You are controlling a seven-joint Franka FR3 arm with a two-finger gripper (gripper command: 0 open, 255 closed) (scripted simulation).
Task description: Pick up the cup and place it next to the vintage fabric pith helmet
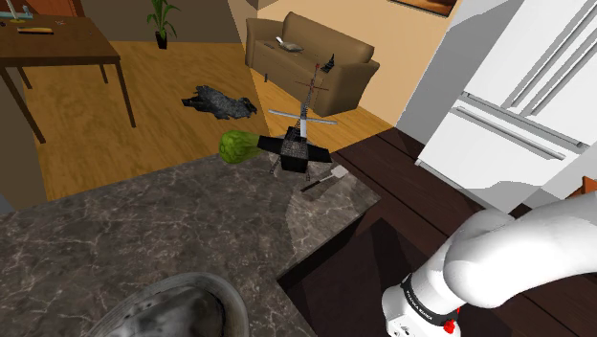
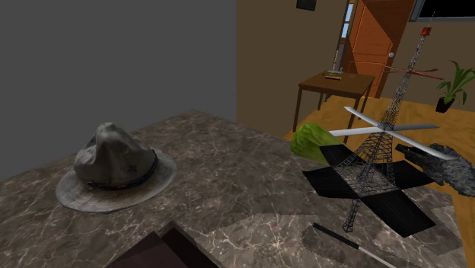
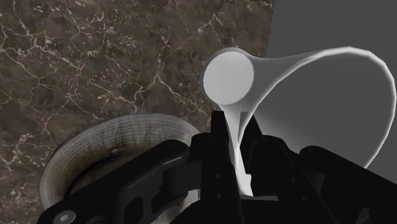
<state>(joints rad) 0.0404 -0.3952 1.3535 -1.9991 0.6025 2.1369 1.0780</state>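
1 cup [image 3: 280, 83] in gripper [image 3: 236, 127], hat [image 3: 121, 137] x1

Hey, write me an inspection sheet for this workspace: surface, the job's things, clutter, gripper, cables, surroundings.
Surface: dark marbled countertop.
Job's things: white cup clasped by its wall in the gripper; grey brimmed hat upright on the counter, under the gripper in the wrist view.
Clutter: green lumpy object, black lattice tower model on a cross-shaped base, and a thin black-and-white tool lying by that base, all well apart from the hat.
Gripper: shut on the cup.
Cables: nothing seen.
Surroundings: brown sofa, wooden table, potted plant, white fridge, dark heap on the wooden floor.
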